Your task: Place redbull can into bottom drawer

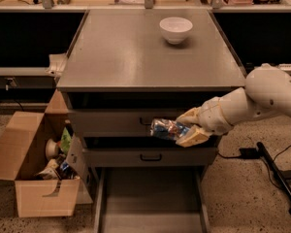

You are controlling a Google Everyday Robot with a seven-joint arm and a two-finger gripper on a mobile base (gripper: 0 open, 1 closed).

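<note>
Big grey metal cabinet (150, 57): flat top surface, three drawers in front. The bottom drawer (150, 200), a wide shallow grey tray w/ thin side rails, is pulled right out toward the camera. Its floor shows bare, nothing in it yet. The two upper grey drawers w/ black handles (111, 123) look pushed in.

A white rounded robot arm (266, 93) reaches in from the right across the cabinet front. An open brown cardboard box (39, 198) w/ odds & ends sits on the floor left of the cabinet. A small white ceramic bowl (176, 29) stands at the back of the surface, well apart from the arm.

The tan two-finger hand (183, 129) hangs in front of the two upper drawers, approx level w/ the gap between them & above the open tray. It's clenched on the redbull can (164, 128), a small shiny blue-and-silver dented metal can. The can lies sideways, one finger above & one below, free end pointing left.

Progress, my read:
- Done: the can is grasped, off the surface & below its front edge, and the drawer is open.
- Left: lower the can to the tray floor between the rails, let go, and pull the arm clear.
- Prob. past halfway.
</note>
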